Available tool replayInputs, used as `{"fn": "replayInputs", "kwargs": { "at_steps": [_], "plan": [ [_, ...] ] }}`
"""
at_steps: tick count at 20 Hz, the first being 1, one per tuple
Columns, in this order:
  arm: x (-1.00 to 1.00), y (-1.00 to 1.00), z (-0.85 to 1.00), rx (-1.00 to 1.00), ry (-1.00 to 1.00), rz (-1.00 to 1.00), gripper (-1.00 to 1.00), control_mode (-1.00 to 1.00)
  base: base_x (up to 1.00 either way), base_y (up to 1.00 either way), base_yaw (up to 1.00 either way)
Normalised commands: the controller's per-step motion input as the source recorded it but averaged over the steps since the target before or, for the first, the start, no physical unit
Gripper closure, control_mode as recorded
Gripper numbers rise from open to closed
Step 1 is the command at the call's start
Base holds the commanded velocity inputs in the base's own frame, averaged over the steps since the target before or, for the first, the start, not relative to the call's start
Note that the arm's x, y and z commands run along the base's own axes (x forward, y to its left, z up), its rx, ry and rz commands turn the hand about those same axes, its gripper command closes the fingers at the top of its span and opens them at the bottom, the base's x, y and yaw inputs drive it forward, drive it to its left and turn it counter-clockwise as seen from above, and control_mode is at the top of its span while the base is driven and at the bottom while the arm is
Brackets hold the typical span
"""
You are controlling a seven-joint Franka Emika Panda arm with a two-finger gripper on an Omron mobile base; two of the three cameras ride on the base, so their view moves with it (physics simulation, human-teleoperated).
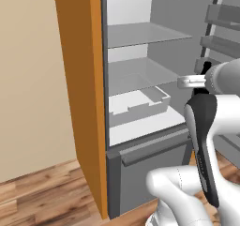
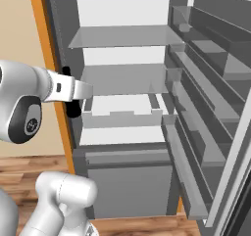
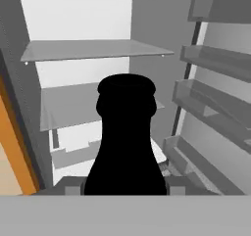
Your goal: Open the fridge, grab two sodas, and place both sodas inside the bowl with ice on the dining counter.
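The fridge stands open, its pale grey shelves bare. My gripper is shut on a slim black soda bottle, which stands upright between the fingers just in front of the fridge opening. From the base cameras, the gripper sits at middle-shelf height by the fridge's orange side casing, with the bottle dark below the hand. In the left base view the gripper and bottle show to the right of the shelves. The bowl with ice and the dining counter are out of view.
The fridge door hangs open to the right with several grey door racks. A pale drawer tray sits on the lower shelf. A closed grey bottom drawer is below. A wooden floor and a beige wall lie to the left.
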Motion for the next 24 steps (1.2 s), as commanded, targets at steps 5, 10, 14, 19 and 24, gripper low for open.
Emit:
{"fn": "replayInputs", "kwargs": {
  "at_steps": [5,10,14,19,24],
  "plan": [
    [0.00,0.00,0.00,0.00,0.00,0.00,1.00,1.00,-1.00,0.70,-0.08],
    [0.00,0.00,0.00,0.00,0.00,0.00,1.00,1.00,-1.00,0.85,-0.17],
    [0.00,0.00,0.00,0.00,0.00,0.00,1.00,1.00,-1.00,0.71,-0.30],
    [0.00,0.00,0.00,0.00,0.00,0.00,1.00,1.00,-1.00,0.47,-0.42],
    [0.00,0.00,0.00,0.00,0.00,0.00,1.00,1.00,-0.61,0.12,-0.60]
  ]
}}
